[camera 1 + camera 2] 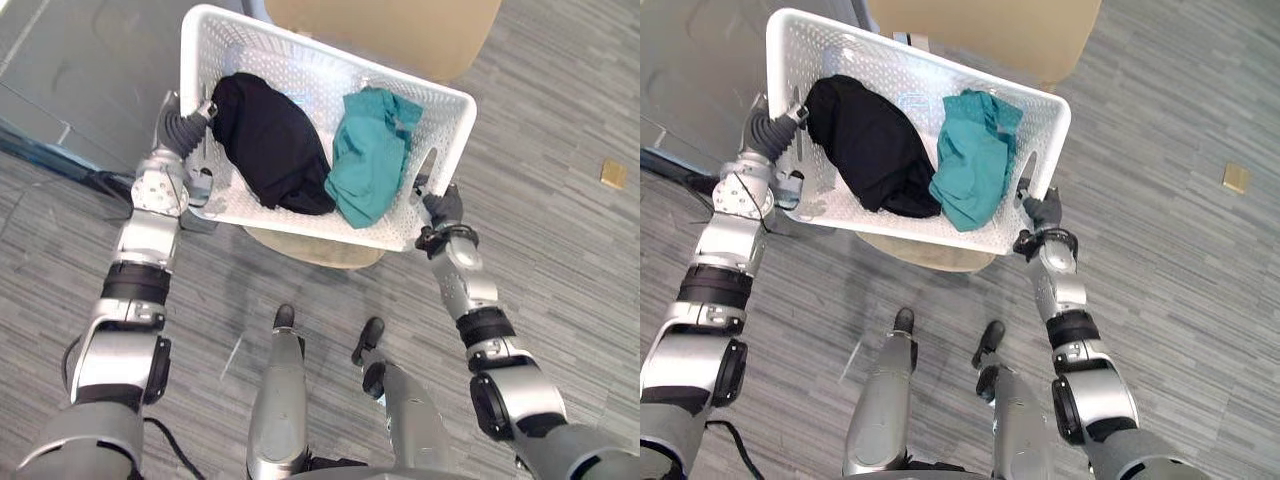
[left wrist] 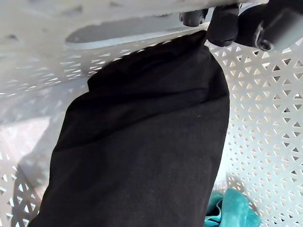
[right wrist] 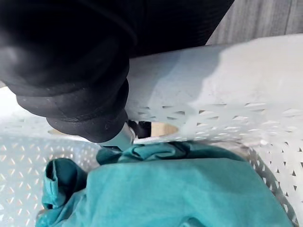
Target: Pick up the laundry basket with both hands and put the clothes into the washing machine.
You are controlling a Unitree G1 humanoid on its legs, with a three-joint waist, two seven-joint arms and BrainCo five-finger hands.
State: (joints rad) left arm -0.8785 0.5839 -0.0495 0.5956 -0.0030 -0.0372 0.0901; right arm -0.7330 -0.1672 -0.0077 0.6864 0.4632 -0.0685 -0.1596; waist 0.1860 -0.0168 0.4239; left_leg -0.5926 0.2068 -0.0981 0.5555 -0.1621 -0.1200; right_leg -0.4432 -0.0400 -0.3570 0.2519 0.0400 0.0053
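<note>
The white laundry basket hangs tilted above the grey floor and a beige seat. In it a black garment lies beside a teal garment. The left hand and the right hand grip its end handles. The wrist views show, close up, the fingers hooked through the handle slots.

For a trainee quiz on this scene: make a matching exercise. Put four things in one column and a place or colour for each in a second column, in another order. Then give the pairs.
Things
1. black garment
2. teal garment
3. laundry basket
4. small tan square

Place or colour
A. white, perforated all over
B. on the grey floor, apart from the basket, off to the robot's right
C. inside the basket, toward the robot's left
D. inside the basket, toward the robot's right

Pairs: 1-C, 2-D, 3-A, 4-B
</note>
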